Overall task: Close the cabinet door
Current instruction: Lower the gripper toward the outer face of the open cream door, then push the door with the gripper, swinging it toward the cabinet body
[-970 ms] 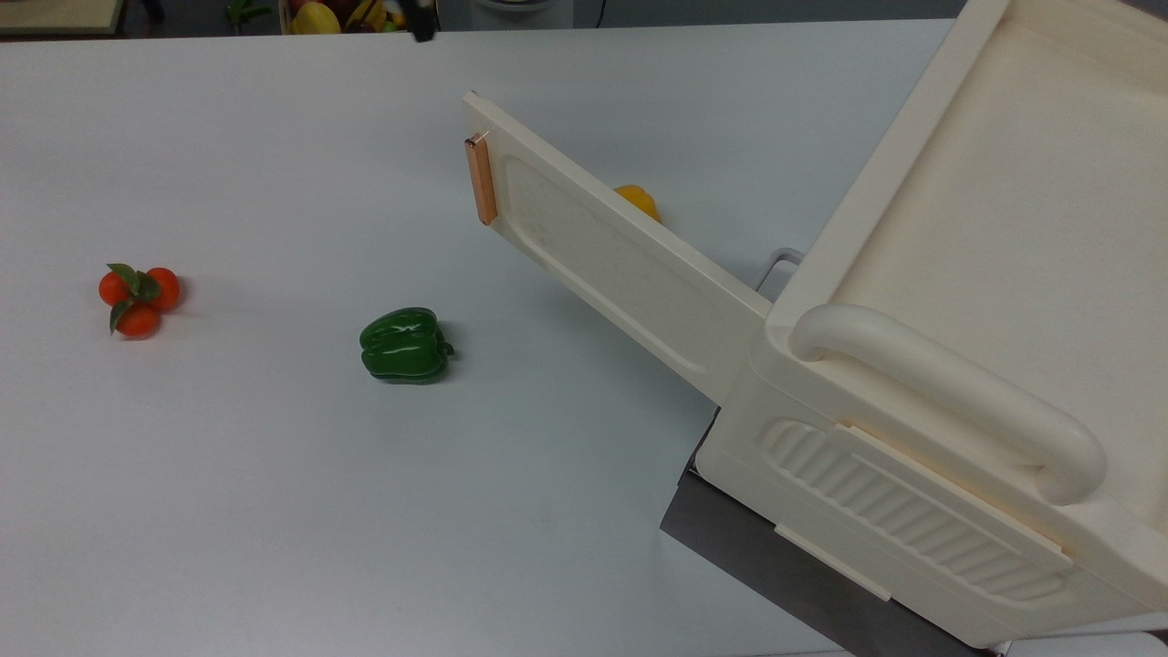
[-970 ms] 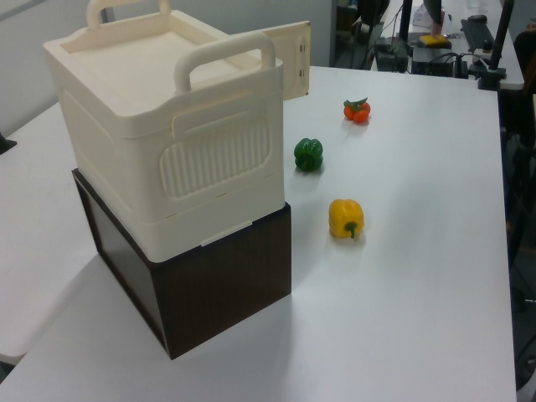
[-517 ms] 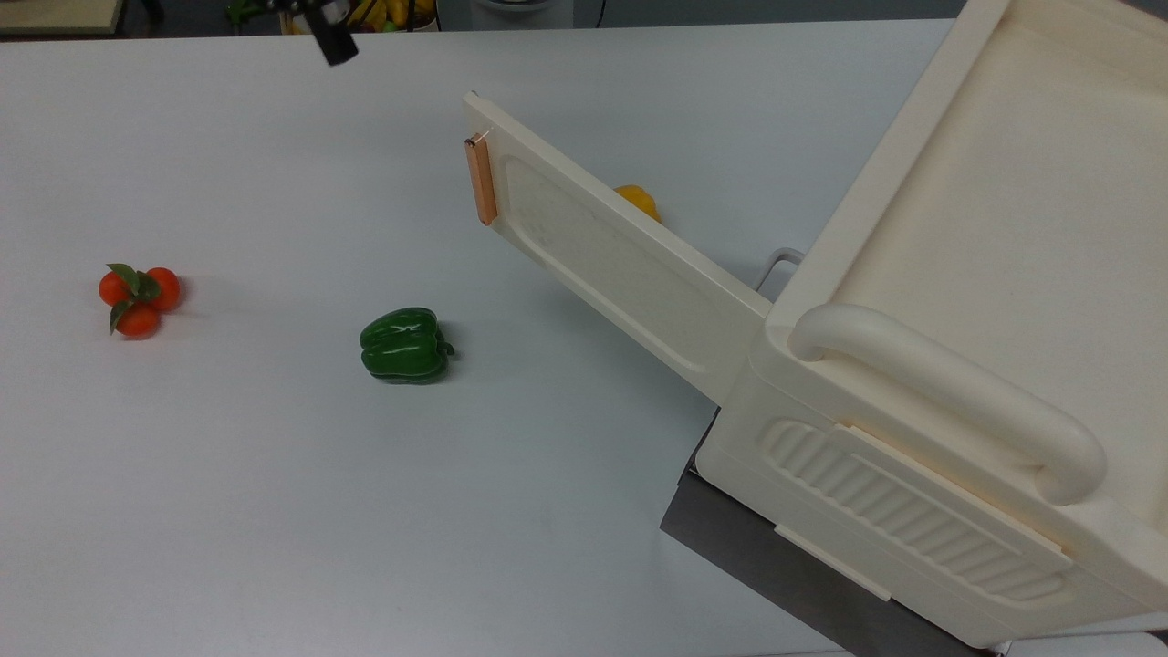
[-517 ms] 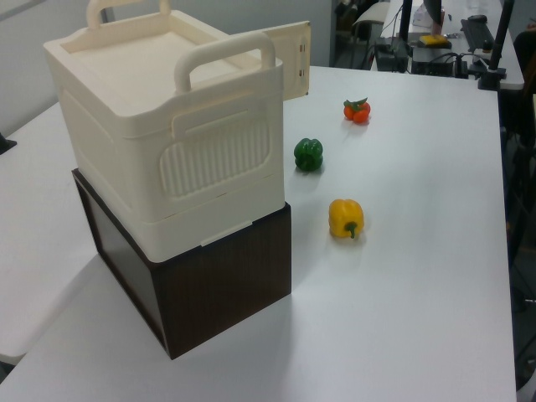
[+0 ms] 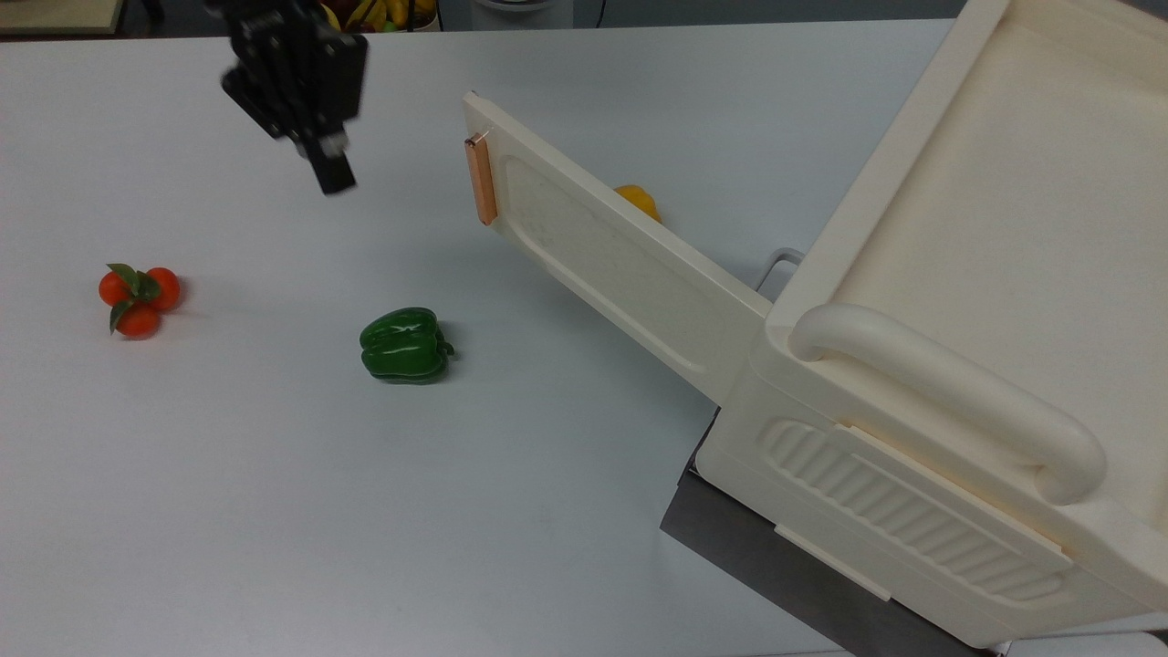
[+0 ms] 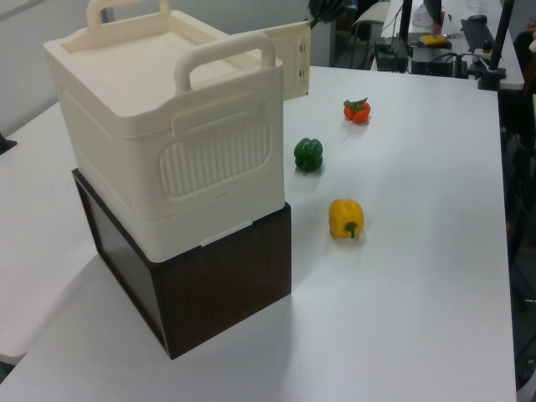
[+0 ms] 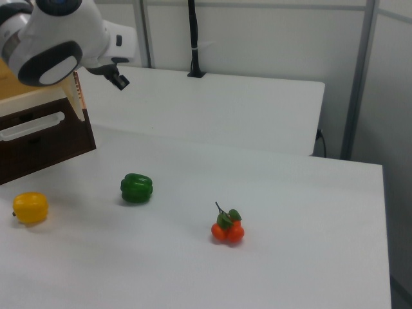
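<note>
Smooth cream cabinet door stands open; black gripper nearby, jaws closed.

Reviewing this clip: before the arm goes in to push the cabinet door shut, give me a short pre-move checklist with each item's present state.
1. Cabinet door is open and needs closing: ok, it swings far out from the cabinet.
2. Claw positioned near the door: not ok, it hangs apart from the door, to the top view's left of the copper handle strip.
3. Claw fingers' state: closed.
4. Green pepper out of the door's closing swing: ok, it lies on the door's outer side.
5. Yellow pepper out of the closing swing: cannot tell, it lies on the door's inner side.
6. Oranges out of the way: ok.
</note>
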Tool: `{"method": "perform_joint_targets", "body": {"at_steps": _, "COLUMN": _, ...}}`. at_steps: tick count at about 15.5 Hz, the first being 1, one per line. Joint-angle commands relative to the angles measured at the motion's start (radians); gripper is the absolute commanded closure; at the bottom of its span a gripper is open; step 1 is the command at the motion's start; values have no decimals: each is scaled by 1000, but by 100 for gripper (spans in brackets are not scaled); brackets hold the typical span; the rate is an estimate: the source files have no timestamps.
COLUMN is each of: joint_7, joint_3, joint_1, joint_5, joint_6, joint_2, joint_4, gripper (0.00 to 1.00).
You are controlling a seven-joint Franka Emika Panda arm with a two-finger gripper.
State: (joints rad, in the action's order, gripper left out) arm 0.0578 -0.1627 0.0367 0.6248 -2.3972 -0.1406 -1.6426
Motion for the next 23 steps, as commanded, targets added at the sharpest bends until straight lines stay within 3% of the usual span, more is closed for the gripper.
{"method": "perform_joint_targets", "body": {"at_steps": 1, "joint_7": -22, "joint_3": 57, "joint_1": 15, "joint_5": 10, "joint_6": -97, "joint_2": -48, "joint_4": -5, "gripper": 100}}
{"method": "perform_joint_targets", "body": {"at_steps": 10, "joint_7": -24, "joint_3": 117, "joint_1": 32, "joint_5": 1, "joint_6": -83, "joint_2": -62, "joint_4": -28, "gripper": 100}}
{"method": "perform_joint_targets", "body": {"at_steps": 15, "joint_7": -22, "joint_3": 135, "joint_1": 32, "joint_5": -2, "joint_6": 6, "joint_2": -50, "joint_4": -34, "gripper": 100}}
{"method": "perform_joint_targets", "body": {"at_steps": 23, "joint_7": -41, "joint_3": 215, "joint_1": 32, "joint_5": -2, "joint_6": 72, "joint_2": -45, "joint_4": -34, "gripper": 100}}
